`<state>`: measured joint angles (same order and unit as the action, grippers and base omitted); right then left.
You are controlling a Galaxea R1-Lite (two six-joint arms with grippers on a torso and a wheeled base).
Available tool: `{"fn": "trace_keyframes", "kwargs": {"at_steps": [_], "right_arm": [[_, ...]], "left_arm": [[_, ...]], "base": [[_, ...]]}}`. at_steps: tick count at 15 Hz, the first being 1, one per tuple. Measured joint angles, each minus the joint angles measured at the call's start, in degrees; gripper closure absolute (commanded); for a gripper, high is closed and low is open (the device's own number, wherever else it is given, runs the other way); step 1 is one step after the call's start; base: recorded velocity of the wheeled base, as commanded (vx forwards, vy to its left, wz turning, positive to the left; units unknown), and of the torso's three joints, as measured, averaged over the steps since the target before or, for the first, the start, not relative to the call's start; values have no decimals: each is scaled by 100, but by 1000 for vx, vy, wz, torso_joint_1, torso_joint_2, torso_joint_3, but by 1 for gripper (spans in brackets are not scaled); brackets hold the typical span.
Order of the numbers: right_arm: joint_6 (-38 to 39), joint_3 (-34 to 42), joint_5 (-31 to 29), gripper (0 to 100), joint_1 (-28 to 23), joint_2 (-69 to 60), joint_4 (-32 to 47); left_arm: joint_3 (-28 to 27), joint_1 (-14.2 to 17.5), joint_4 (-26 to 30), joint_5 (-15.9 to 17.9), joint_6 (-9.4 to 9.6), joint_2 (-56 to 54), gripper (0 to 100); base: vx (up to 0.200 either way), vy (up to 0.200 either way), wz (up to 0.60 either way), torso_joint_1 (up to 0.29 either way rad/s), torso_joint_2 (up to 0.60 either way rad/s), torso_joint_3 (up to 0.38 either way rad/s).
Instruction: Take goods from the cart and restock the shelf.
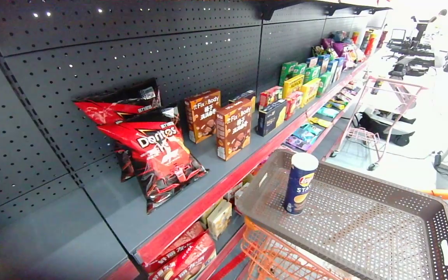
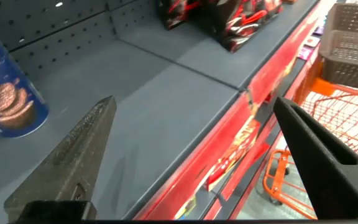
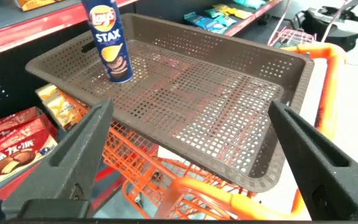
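One chip can (image 1: 300, 182) is left to move: it stands upright at the far left of the tray (image 1: 364, 217) on the cart (image 1: 278, 260). A blue can (image 2: 5, 87) is already on the shelf (image 1: 111, 202). The left pincer (image 2: 192, 106) is over the shelf and the right pincer (image 3: 190, 109) over the tray, both apart and holding nothing. Chip bags (image 1: 154, 151) and boxes (image 1: 233, 128) crowd the shelf farther right.

Blue canisters (image 1: 301, 182): two, one standing in the tray and a second canister (image 2: 5, 90) on the shelf (image 1: 208, 163).
Red-and-black chip bags (image 1: 158, 155): two in plain sight. There may be a third tucked behind them, but I cannot tell.
Brown boxes (image 1: 233, 128): two at the front.
Perforated tray (image 1: 364, 233): one.
Orange cart (image 1: 274, 260): one.
Pink cart (image 1: 362, 137): one, farther down the aisle.
Red packs (image 1: 187, 258) on the lower level: two that can be made out.
Coloured boxes (image 1: 300, 83) farther along: many — too small and crowded to count.
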<state>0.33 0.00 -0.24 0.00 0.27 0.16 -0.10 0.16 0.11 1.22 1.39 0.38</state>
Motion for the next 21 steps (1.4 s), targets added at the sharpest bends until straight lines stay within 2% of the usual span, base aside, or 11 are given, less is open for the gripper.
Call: {"fn": "trace_keyframes", "kwargs": {"at_steps": [13,15,19,21], "right_arm": [[-17,-160,2,0,13,141,118],[32,-672,-150,0,18,745,145],[315,-1752,-780,0,5,2848,60],[315,-2070,-923,0,18,3925,-467]], "left_arm": [[0,0,-1,-5,-2,0,0],[0,-2,-1,-7,-5,0,0],[0,-2,-1,-7,-5,0,0],[0,-2,-1,-7,-5,0,0]], "base": [[0,0,0,0,0,0],[0,0,0,0,0,0],[0,0,0,0,0,0],[0,0,0,0,0,0]]}}
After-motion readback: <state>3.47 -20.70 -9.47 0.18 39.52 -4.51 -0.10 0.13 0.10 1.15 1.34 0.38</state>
